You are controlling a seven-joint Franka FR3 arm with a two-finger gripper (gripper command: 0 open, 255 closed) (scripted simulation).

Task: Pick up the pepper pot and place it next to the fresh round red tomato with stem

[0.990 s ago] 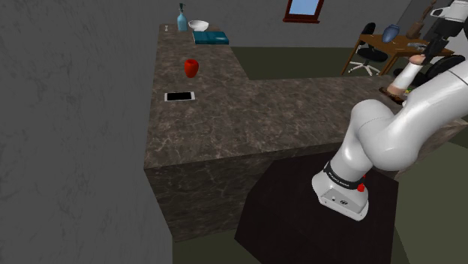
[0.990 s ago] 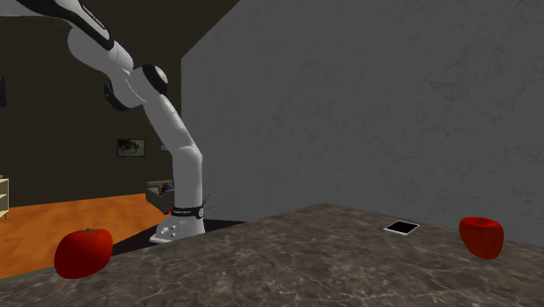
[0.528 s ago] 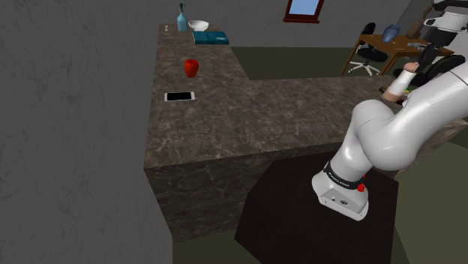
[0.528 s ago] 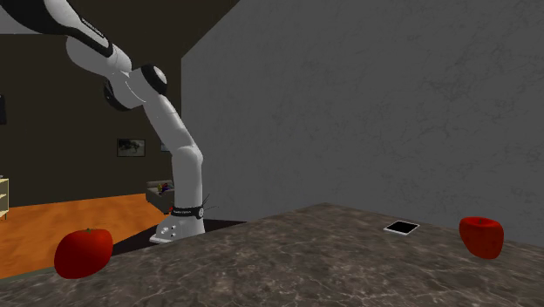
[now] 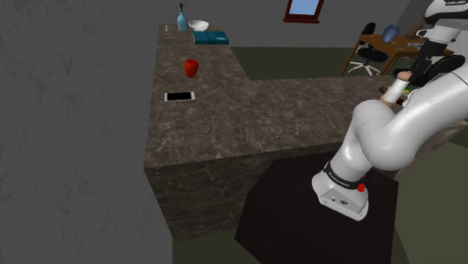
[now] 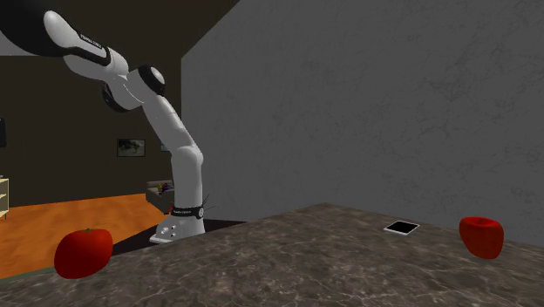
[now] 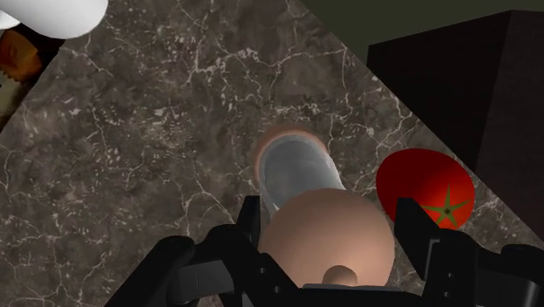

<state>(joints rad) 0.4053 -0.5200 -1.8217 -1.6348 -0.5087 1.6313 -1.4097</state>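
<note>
Over the dark marbled counter (image 5: 225, 124), close to the edge that borders the robot's stand (image 5: 300, 217), the pepper pot (image 7: 301, 174) is clamped between the two black fingers of the gripper (image 7: 327, 218), one finger against each side of its rounded tan head. Just beside it, nearer that edge, lies the red tomato (image 7: 427, 194) with its green star of a stem facing up.

Further along the counter, well apart from the pot, a phone (image 5: 179, 96) lies flat near the wall-side edge, with a red fruit (image 5: 192, 67) beyond it. At the far end stand a white bowl (image 5: 198, 25), a teal block (image 5: 211, 37) and a blue bottle (image 5: 182, 19). A rough grey wall (image 5: 67, 112) runs along the counter's long side. Across the room are a wooden desk (image 5: 375, 46) with an office chair (image 5: 366, 60), and a window (image 5: 304, 7).

From beside the stand, the hand shows above the white arm (image 5: 397, 127). Near the gripper, a white rounded shape (image 7: 52, 13) and something orange (image 7: 16, 54) are cut off, and I cannot name them. Whether the pot's foot touches the stone I cannot tell.

The pot's long axis follows the gripper's line: head toward the hand, grey body and foot pointing at the counter.
</note>
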